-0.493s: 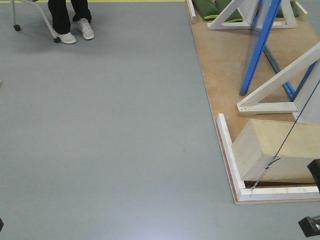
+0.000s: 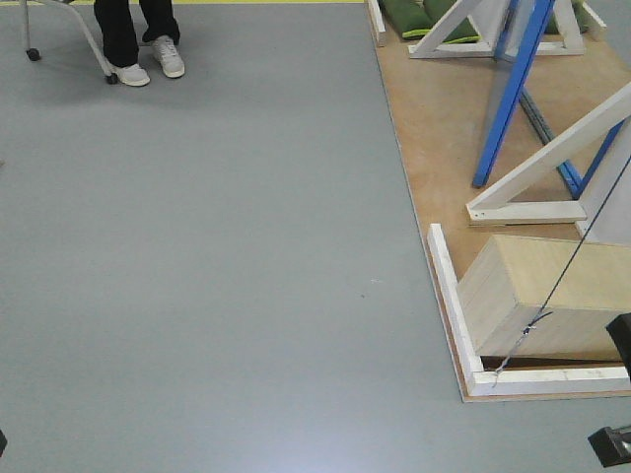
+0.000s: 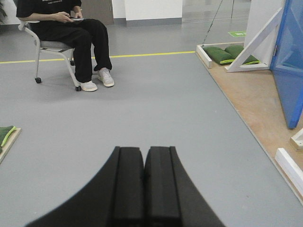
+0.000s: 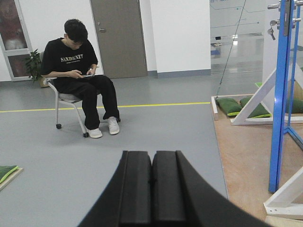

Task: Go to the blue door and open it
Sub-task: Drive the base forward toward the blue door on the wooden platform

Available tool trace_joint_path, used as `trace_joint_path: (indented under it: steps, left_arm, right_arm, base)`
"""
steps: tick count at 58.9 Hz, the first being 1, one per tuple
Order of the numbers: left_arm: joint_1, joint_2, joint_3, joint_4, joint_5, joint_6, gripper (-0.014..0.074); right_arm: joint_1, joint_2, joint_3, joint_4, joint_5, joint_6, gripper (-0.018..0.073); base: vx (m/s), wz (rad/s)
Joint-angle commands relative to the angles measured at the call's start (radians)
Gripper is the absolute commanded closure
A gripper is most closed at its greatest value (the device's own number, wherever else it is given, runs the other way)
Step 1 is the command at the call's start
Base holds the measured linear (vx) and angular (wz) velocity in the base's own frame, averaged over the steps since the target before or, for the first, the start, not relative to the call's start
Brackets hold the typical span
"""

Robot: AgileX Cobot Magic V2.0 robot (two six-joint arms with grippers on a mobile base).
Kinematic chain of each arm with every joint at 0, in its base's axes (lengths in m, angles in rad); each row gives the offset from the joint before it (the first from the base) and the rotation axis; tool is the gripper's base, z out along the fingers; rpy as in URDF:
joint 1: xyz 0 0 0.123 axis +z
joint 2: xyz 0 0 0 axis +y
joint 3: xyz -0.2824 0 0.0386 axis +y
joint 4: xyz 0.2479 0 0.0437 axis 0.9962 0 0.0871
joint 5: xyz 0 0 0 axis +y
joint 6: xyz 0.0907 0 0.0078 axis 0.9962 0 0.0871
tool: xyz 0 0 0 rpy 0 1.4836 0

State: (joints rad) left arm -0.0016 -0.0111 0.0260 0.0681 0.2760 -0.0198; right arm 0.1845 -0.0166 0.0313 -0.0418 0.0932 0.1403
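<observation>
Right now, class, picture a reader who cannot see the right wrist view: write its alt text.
The shut right claw fills the bottom centre, facing a grey floor. The blue door stands edge-on at the right on a wooden platform, silver handle near its top. A person sits on a chair at the left.

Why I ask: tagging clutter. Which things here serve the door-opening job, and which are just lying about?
Job: tall glossy blue door; its silver lever handle; left tool, shut; right tool, shut.
Lying about: green sandbags; seated person in black; pale wooden box; white diagonal wooden braces.
</observation>
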Motion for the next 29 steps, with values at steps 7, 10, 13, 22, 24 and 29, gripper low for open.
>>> trace_joint_path:
  steps: [7, 10, 13, 22, 24, 29]
  left_arm:
    - [-0.006, -0.014, -0.026, -0.002, -0.085, -0.007, 0.0524]
    - [-0.006, -0.014, -0.026, -0.002, -0.085, -0.007, 0.0524]
    - [-0.006, -0.014, -0.026, -0.002, -0.085, -0.007, 0.0524]
    - [-0.006, -0.014, -0.026, -0.002, -0.085, -0.007, 0.0524]
    - [-0.006, -0.014, -0.026, -0.002, -0.085, -0.007, 0.0524]
    - [-0.006, -0.014, -0.026, -0.002, -0.085, -0.007, 0.0524]
  right_arm:
    - [0.001, 0.004, 0.0, -0.008, -0.084, -0.003, 0.0547]
    - [0.001, 0.004, 0.0, -0.008, -0.084, -0.003, 0.0547]
    - [0.001, 0.004, 0.0, -0.008, -0.084, -0.003, 0.0547]
    - [0.001, 0.004, 0.0, -0.008, -0.084, -0.003, 0.0547]
    - [0.001, 0.004, 0.0, -0.008, -0.084, -0.003, 0.0547]
    - [0.001, 0.004, 0.0, -0.008, -0.084, -0.003, 0.0547]
  base:
    - [0.01, -0.02]
    - [0.01, -0.04]
    - [0.01, -0.04]
    - [0.02, -0.04]
    - [0.04, -0.02]
    - [0.06, -0.02]
